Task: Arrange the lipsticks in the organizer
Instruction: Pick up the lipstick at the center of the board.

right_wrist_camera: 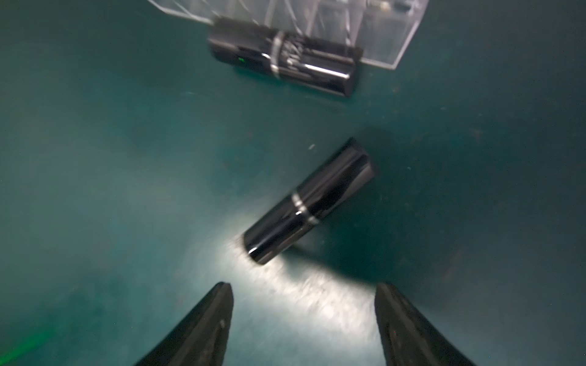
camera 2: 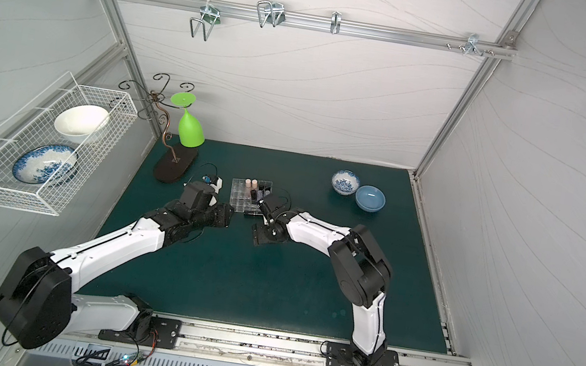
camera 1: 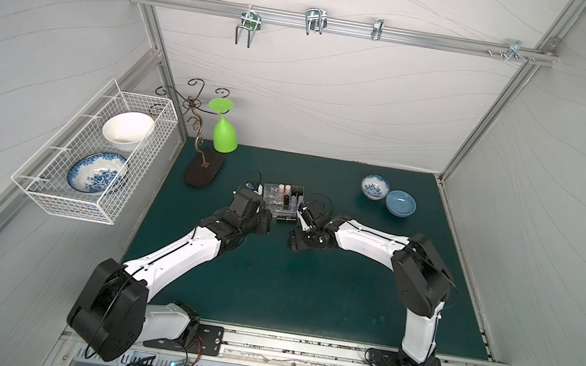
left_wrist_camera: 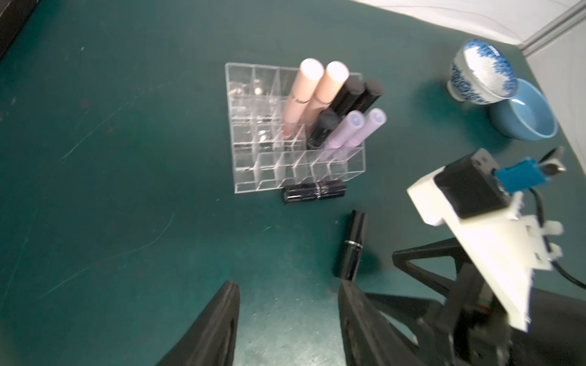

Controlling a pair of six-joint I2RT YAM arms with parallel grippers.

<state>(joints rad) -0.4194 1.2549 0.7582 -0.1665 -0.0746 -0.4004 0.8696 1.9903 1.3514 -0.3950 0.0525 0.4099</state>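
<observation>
Lying before right end effector (right_wrist_camera: pixel 302 286): black lipstick (right_wrist_camera: pixel 309 202)

1. A clear organizer (camera 2: pixel 239 199) sits on the dark green table (camera 2: pixel 267 287), in its far half and a little left of the middle.
2. Two pale pink lipsticks (camera 2: pixel 251 184) stand side by side in cells at its far edge, and dark tubes (camera 2: pixel 263 189) stand just right of them.
3. A black lipstick (camera 2: pixel 249 215) lies flat on the table at the organizer's near edge.
4. The left arm (camera 2: pixel 197 196) ends just left of the organizer, and the right arm (camera 2: pixel 315 231) overlaps its right side. Their jaws are open.
5. A patterned bowl (camera 2: pixel 344 182) and a blue bowl (camera 2: pixel 370 198) sit just beside each other toward the far right corner.
6. A green glass (camera 2: pixel 191 132) hangs upside down on a wire stand (camera 2: pixel 174 165) at the far left corner.
</observation>
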